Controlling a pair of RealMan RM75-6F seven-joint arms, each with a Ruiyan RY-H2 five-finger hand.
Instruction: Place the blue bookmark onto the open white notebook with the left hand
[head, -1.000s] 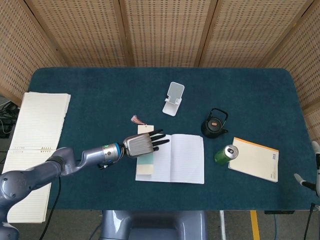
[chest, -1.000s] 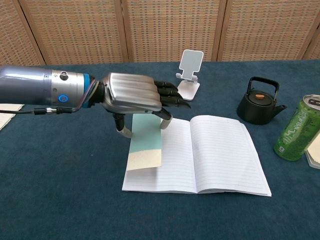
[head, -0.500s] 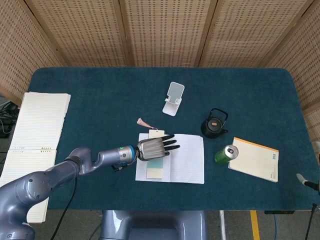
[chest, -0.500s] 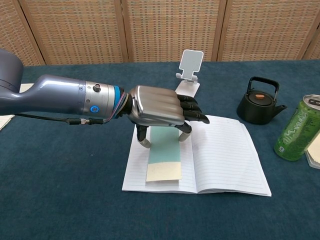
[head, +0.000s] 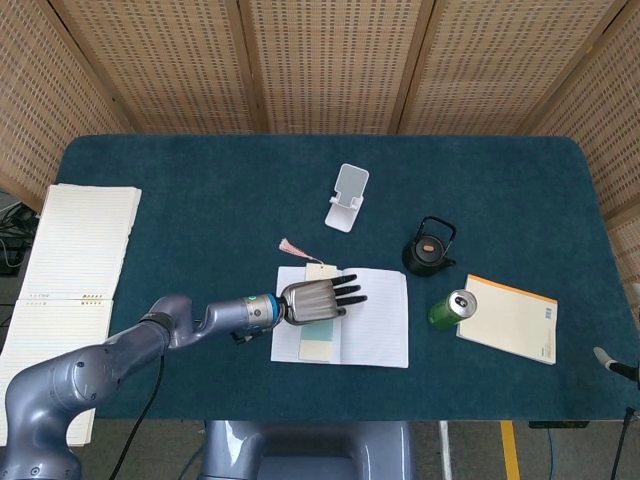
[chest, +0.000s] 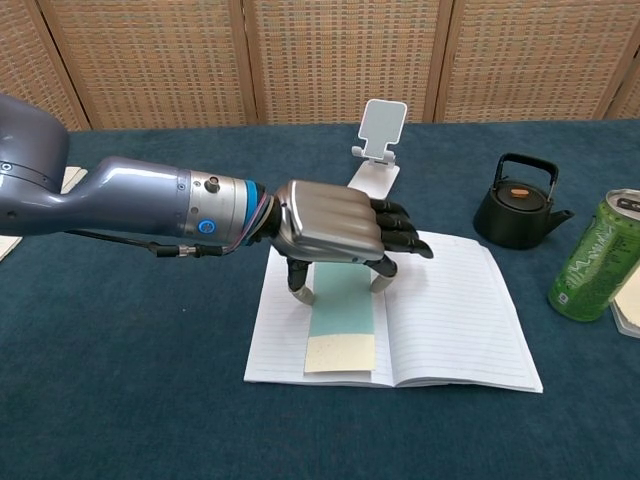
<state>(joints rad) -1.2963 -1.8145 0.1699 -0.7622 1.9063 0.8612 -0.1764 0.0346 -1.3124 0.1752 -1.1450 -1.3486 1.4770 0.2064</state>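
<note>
The open white notebook (head: 375, 318) (chest: 450, 310) lies at the table's middle. My left hand (head: 312, 300) (chest: 335, 225) reaches over its left page, palm down, with dark fingertips pointing right. It pinches the middle of the blue bookmark (head: 319, 338) (chest: 341, 322) between thumb and a finger. The bookmark's pale blue body and cream lower end stretch down the left page, close to the paper. Whether it touches the page is unclear. Its pinkish tassel (head: 291, 246) trails behind the notebook. Only a sliver of my right hand (head: 614, 364) shows at the right edge.
A white phone stand (head: 348, 197) (chest: 378, 140) stands behind the notebook. A black teapot (head: 429, 247) (chest: 518, 202) and a green can (head: 452, 309) (chest: 592, 258) sit to its right, beside a yellow-edged notepad (head: 508, 318). Lined paper sheets (head: 75, 260) lie at the far left.
My left hand has carried the bookmark to the right, from the notebook's left edge to over the left page, and has come lower.
</note>
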